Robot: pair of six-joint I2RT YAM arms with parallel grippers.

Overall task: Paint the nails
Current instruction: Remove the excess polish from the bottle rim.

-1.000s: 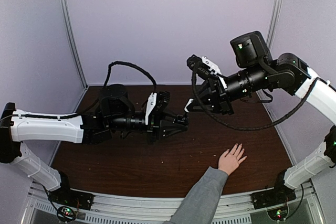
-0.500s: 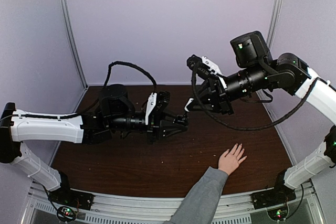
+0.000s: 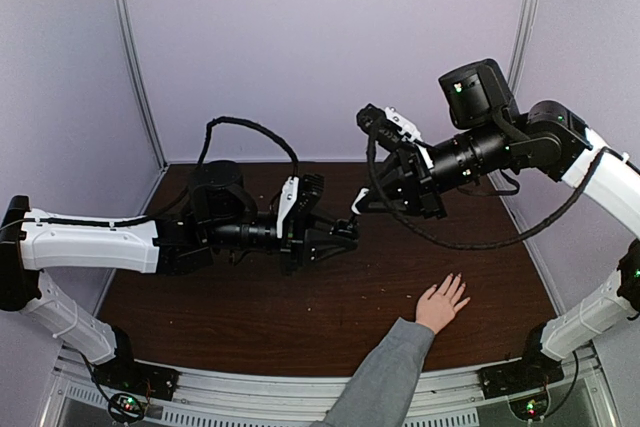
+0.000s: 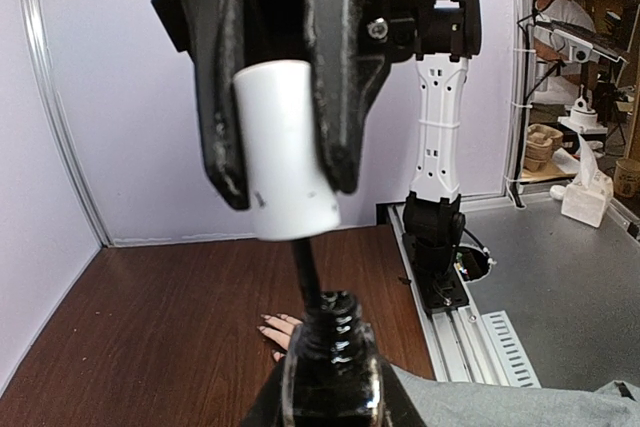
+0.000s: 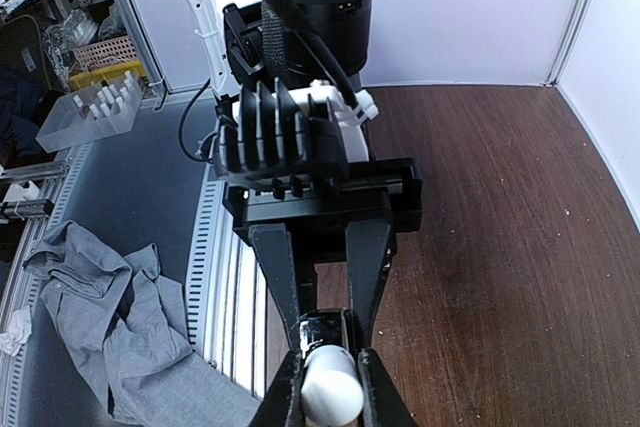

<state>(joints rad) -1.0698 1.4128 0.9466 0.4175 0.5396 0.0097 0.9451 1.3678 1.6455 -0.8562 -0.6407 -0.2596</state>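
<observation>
The left gripper (image 3: 346, 236) keeps its jaws clenched on the dark polish bottle (image 4: 331, 359). The right gripper (image 3: 357, 204) has its jaws clamped on the white cap (image 4: 286, 147), whose brush stem (image 4: 308, 272) runs down into the bottle's neck. Nothing has visibly moved over the last second. The hand (image 3: 441, 304) lies flat on the surface (image 3: 250, 317), right of centre near the front edge. Its nails (image 4: 264, 319) are well apart from both grippers.
</observation>
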